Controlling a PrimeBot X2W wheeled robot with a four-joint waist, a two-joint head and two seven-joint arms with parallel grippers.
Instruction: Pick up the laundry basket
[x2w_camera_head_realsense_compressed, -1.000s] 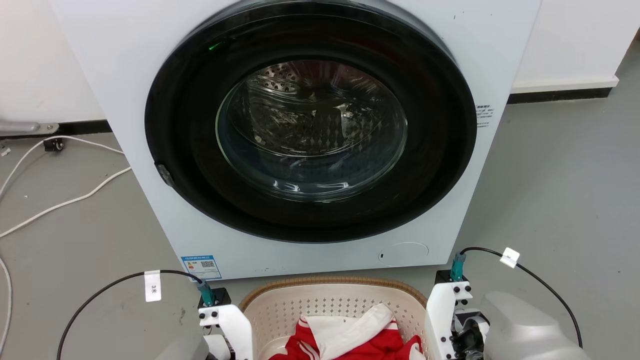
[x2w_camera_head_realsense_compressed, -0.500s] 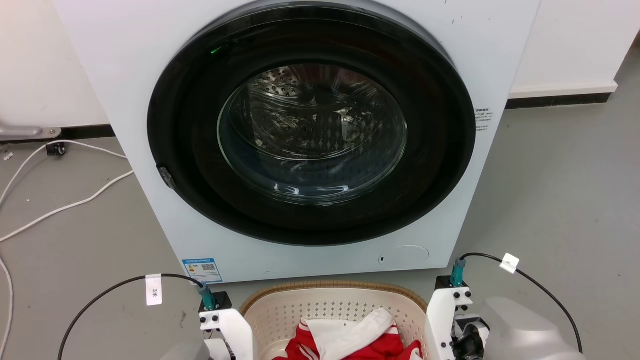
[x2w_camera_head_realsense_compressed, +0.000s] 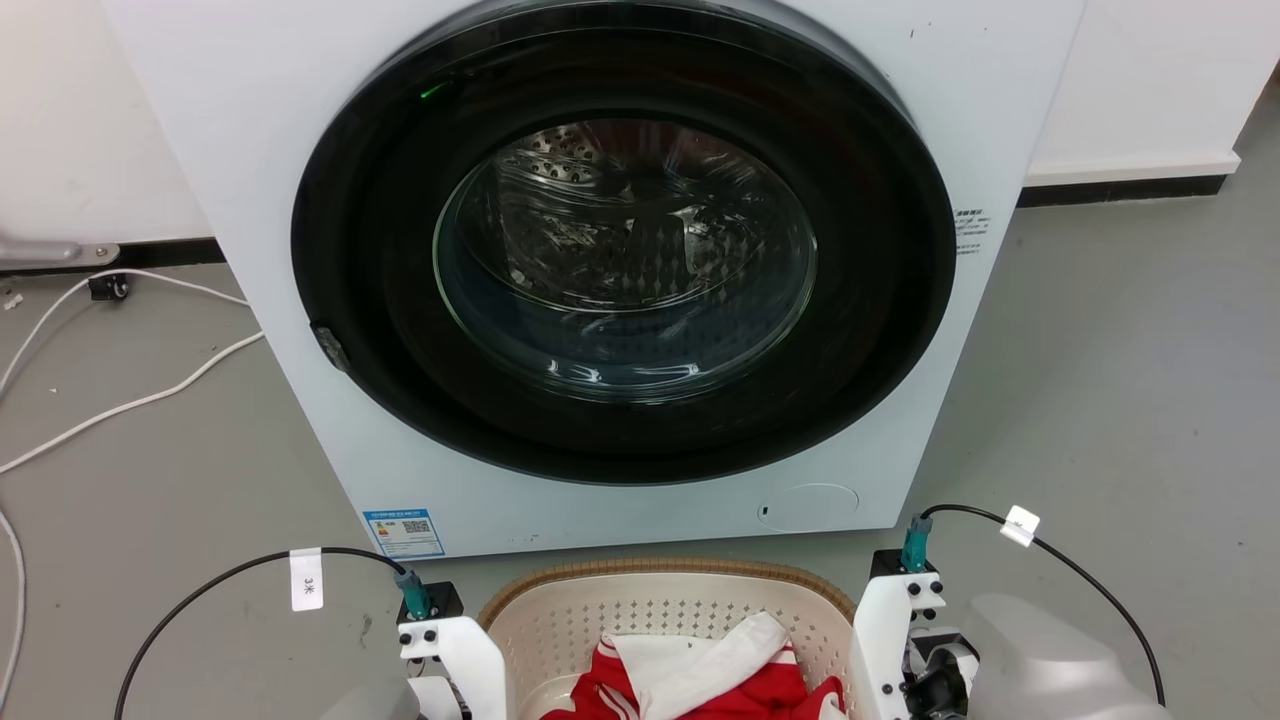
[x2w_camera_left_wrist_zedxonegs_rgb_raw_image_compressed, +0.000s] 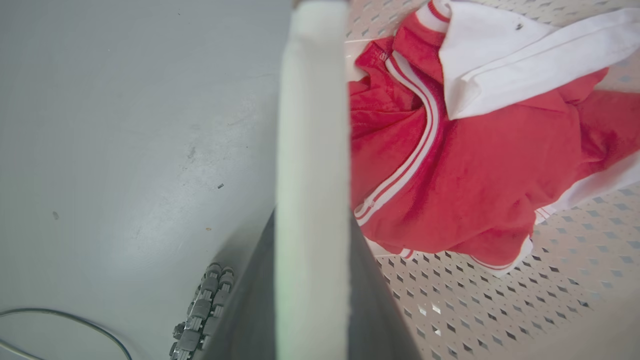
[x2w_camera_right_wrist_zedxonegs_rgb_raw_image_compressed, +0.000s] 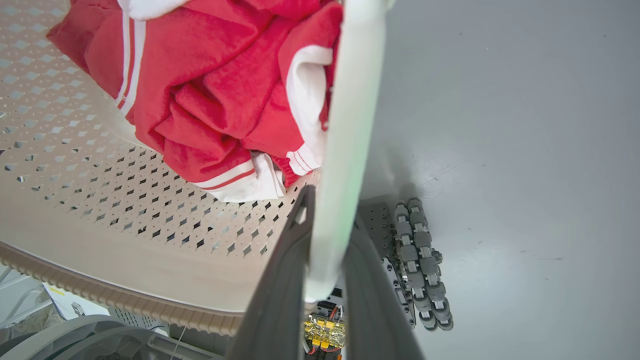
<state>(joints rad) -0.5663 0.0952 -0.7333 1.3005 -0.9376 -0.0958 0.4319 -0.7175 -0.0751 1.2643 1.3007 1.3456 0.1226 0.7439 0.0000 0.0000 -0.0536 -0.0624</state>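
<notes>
The laundry basket (x2w_camera_head_realsense_compressed: 560, 620) sits at the bottom of the head view, cream with perforated walls and a brown ribbed rim, just in front of the washing machine. It holds a red and white garment (x2w_camera_head_realsense_compressed: 700, 675). In the left wrist view my left gripper (x2w_camera_left_wrist_zedxonegs_rgb_raw_image_compressed: 312, 220) is shut on the basket's white side handle (x2w_camera_left_wrist_zedxonegs_rgb_raw_image_compressed: 310, 125). In the right wrist view my right gripper (x2w_camera_right_wrist_zedxonegs_rgb_raw_image_compressed: 330, 205) is shut on the opposite white handle (x2w_camera_right_wrist_zedxonegs_rgb_raw_image_compressed: 350, 100). My two white wrists (x2w_camera_head_realsense_compressed: 455, 650) (x2w_camera_head_realsense_compressed: 890, 630) flank the basket. I cannot tell whether the basket touches the floor.
The white washing machine (x2w_camera_head_realsense_compressed: 250, 200) with its dark round door (x2w_camera_head_realsense_compressed: 620, 250) shut stands right behind the basket. White cables (x2w_camera_head_realsense_compressed: 130, 405) lie on the grey floor at left. My base's roller wheels (x2w_camera_right_wrist_zedxonegs_rgb_raw_image_compressed: 420, 260) are below the right handle.
The whole head picture dipped slightly and came back, so the camera moved. Both grippers stay at the basket's sides as before.
</notes>
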